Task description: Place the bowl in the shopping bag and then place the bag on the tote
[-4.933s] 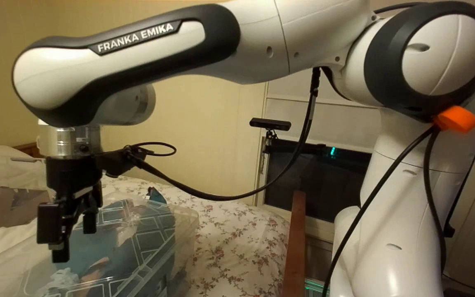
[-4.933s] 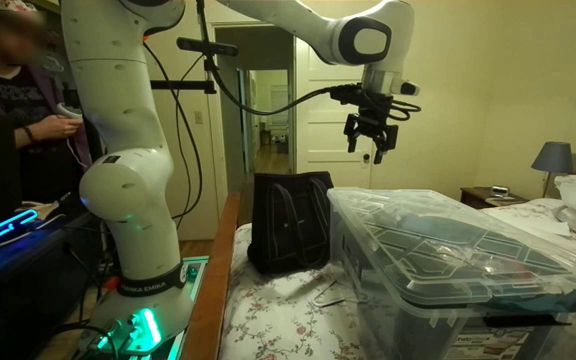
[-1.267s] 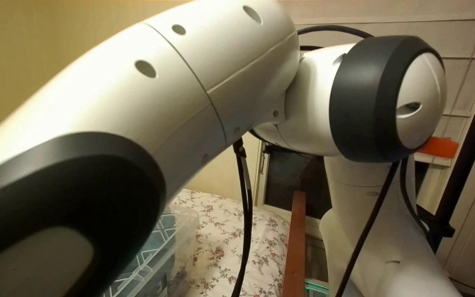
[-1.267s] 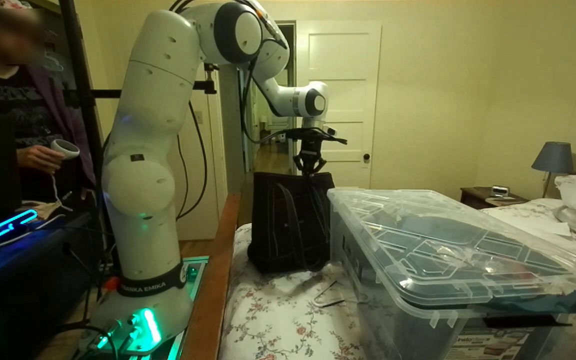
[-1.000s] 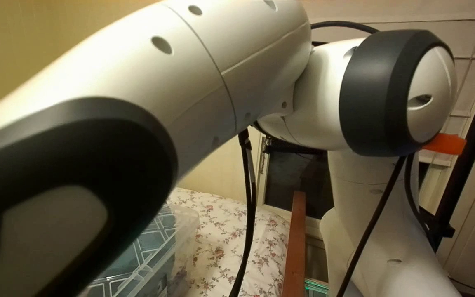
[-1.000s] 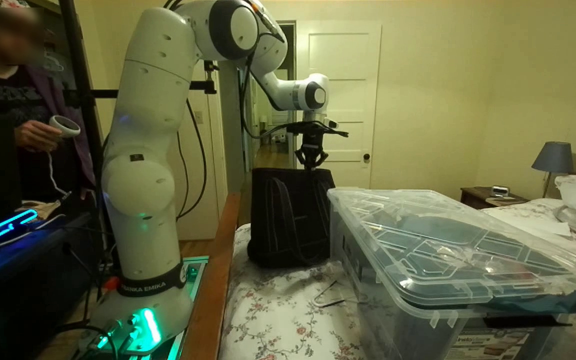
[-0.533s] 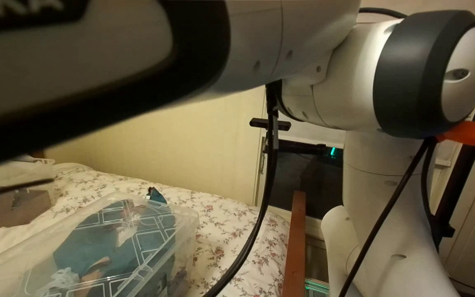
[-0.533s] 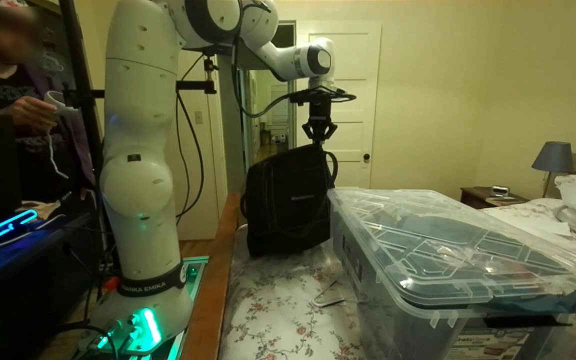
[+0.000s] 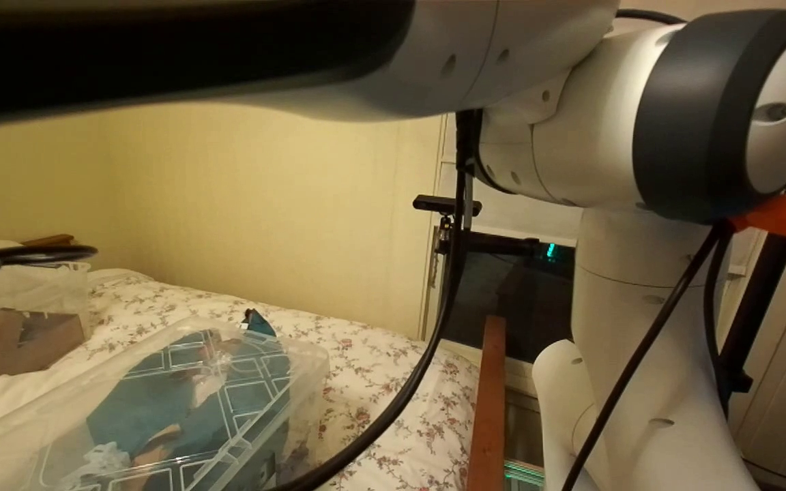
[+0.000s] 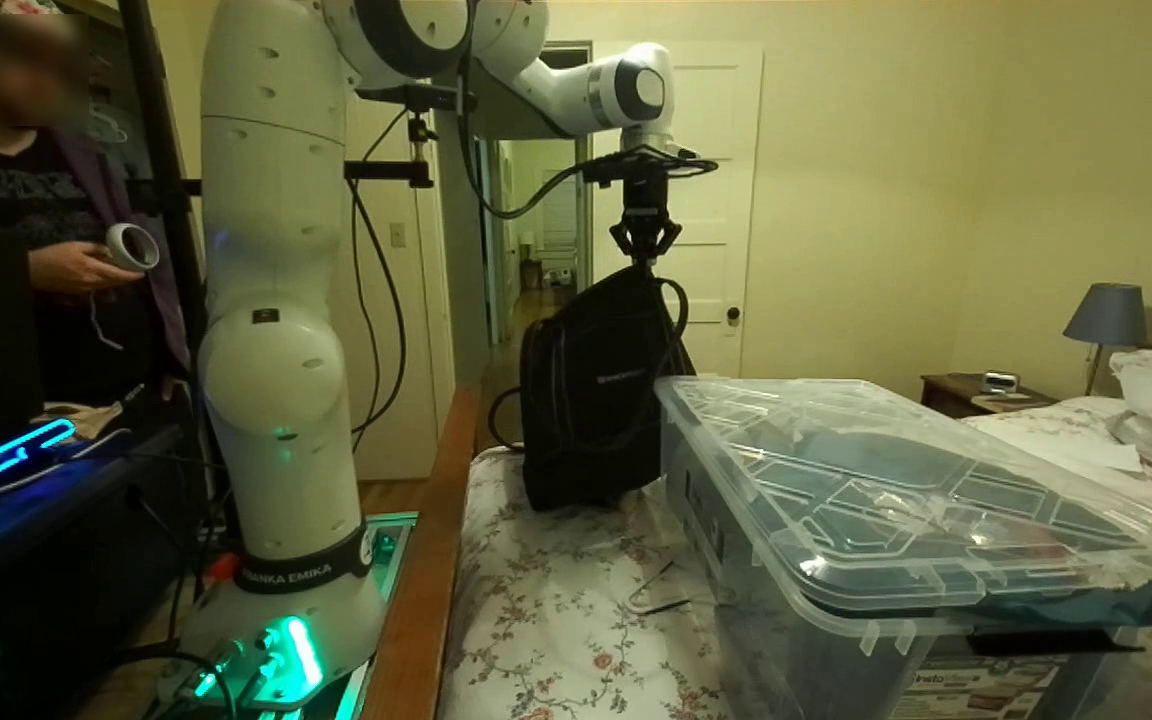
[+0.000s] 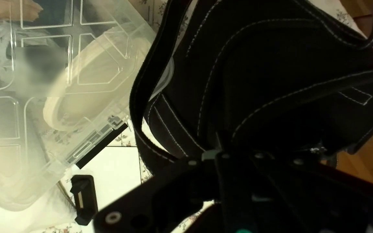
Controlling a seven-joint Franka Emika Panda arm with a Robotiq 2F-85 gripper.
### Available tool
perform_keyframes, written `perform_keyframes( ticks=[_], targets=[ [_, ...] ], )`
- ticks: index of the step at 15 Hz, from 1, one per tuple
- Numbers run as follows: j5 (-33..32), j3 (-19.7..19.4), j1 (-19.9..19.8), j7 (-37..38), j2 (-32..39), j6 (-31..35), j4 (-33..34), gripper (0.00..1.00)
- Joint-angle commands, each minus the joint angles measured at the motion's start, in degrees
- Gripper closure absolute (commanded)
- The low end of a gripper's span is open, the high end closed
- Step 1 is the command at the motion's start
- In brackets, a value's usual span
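Tool (image 10: 645, 262) pinches the shopping bag (image 10: 591, 400), stitching (image 11: 283, 97) clear only in wrist view.

- In an exterior view, the black band (image 10: 306, 568) round the robot's base (image 10: 348, 612) reads "FRANKA EMIKA", first letter partly turned away.
- The label (image 10: 981, 685) on the tote (image 10: 806, 590) reads "InstaView"; its smaller print is illegible.
- The shopping bag (image 10: 591, 425) bears a short white line of lettering (image 10: 621, 378), too small to read.
- Pale lettering on a dark shirt (image 10: 36, 215) cannot be made out.
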Motion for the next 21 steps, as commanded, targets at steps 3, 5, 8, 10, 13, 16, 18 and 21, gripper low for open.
perform_keyframes(
  ticks=[3,5,8,10,13,16,18,21],
  targets=[
    [3.3,-0.1,-0.6,2.4,0.9,-1.6,6.6,0.99],
    [6.4,-0.1,-1.1,3.4,1.1,-1.9,9.3,0.99],
    [11.3,-0.4,-2.0,5.2,1.0,-1.4,13.2,0.99],
    [12.3,-0.7,-2.2,6.5,0.9,-1.0,15.4,0.99],
    [14.4,-0.9,-2.6,7.9,1.1,-0.5,19.0,0.99],
    [15.4,-1.0,-2.6,9.6,1.3,-0.4,22.8,0.99],
    [16.0,-1.1,-2.7,10.9,1.5,0.4,24.9,0.99],
    [15.1,-1.2,-3.2,13.2,1.3,2.6,27.2,0.99]
  ],
)
